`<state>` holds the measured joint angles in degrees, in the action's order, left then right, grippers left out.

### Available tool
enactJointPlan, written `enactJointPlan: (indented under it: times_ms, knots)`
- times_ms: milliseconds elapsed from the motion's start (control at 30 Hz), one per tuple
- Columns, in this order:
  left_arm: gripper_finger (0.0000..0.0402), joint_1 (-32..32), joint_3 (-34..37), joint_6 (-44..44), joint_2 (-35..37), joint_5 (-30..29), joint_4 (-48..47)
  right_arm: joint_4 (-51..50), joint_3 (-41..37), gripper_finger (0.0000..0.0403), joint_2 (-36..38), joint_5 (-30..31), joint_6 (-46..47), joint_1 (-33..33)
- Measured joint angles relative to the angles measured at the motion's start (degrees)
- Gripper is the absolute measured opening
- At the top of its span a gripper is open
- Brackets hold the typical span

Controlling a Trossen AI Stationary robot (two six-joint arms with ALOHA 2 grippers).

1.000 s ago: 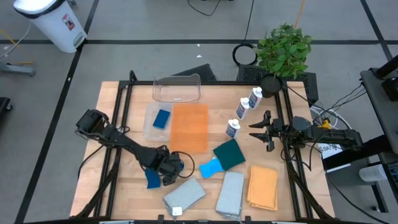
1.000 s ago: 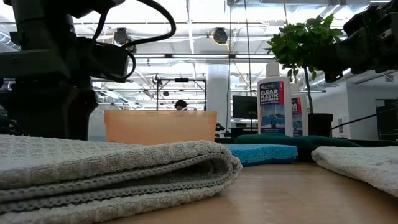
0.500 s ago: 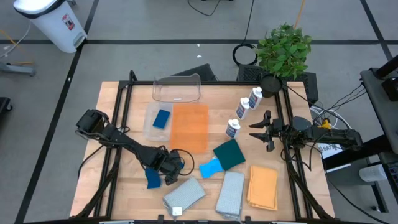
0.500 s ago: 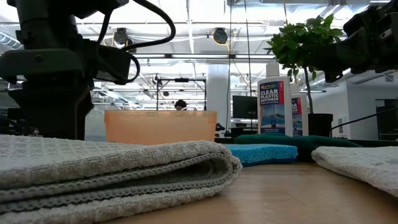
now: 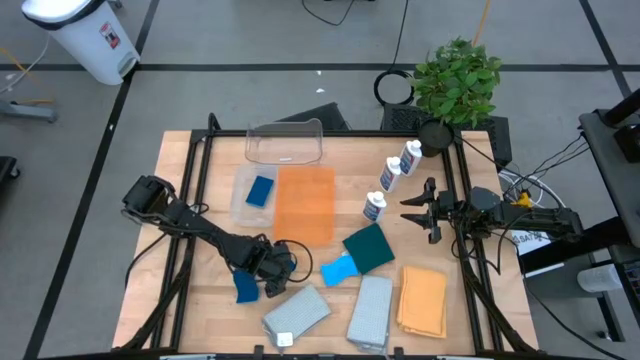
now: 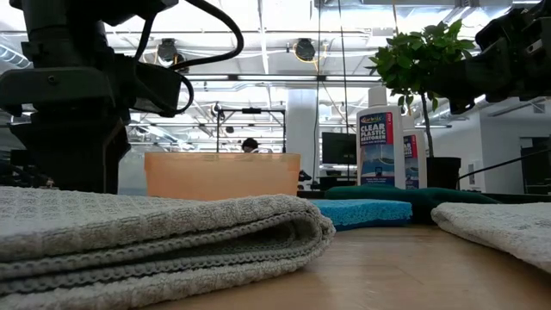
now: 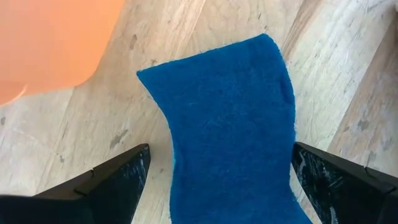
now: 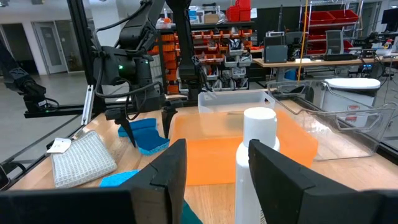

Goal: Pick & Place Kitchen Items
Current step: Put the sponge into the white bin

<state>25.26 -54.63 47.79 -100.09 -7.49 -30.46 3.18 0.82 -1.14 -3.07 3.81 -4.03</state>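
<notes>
Blue felt fills your left wrist view: a small dark blue sponge pad (image 7: 227,134) lies curled on the wooden bench (image 5: 200,300), with the left gripper (image 7: 217,180) straddling it, jaws wide and one dark finger showing on each side. From above, that same blue sponge pad (image 5: 246,288) sits near the bench's front-left area, just beside the left gripper (image 5: 272,272) and a grey folded waffle cloth (image 5: 296,313).

You appear to be at the approach-to-grasp step on this sponge; nothing is held yet. The next move, as I judge it, calls for lowering until the fingers reach the bench on either side of the pad, then closing. Its raised, curled edge may fold or slip, so centre it before you squeeze.

Your right gripper (image 5: 418,210) waits at the bench's right side with its jaws parted, facing a small white blue-labelled bottle (image 8: 257,163) that stands just ahead of its fingers.

A second small blue sponge (image 5: 260,190) lies in a clear shallow tray at the rear left, next to an orange plastic bin (image 5: 304,204). Where your sponge should go cannot be told from these views, so settle the target before you lift.
</notes>
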Motion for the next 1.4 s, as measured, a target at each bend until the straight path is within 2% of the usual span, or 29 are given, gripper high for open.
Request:
enactJointPlan:
  times_ms: [1067, 1200, 1400]
  knots:
    - [0.0391, 0.0, -0.2, 2.3, 0.0, 0.0, -1.6, 0.0, 0.0, 0.0146, 0.0, 0.0, 0.0, 0.0]
    - [0.0362, 0.0, -0.1, 2.5, 0.0, -0.1, -1.8, 0.0, 0.0, 0.0146, 0.0, 0.0, 0.0, 0.0]
    - [0.0274, -0.1, -0.1, 3.2, 0.0, -1.0, -2.1, 0.0, 0.0, 0.0146, 0.0, 0.0, 0.0, 0.0]
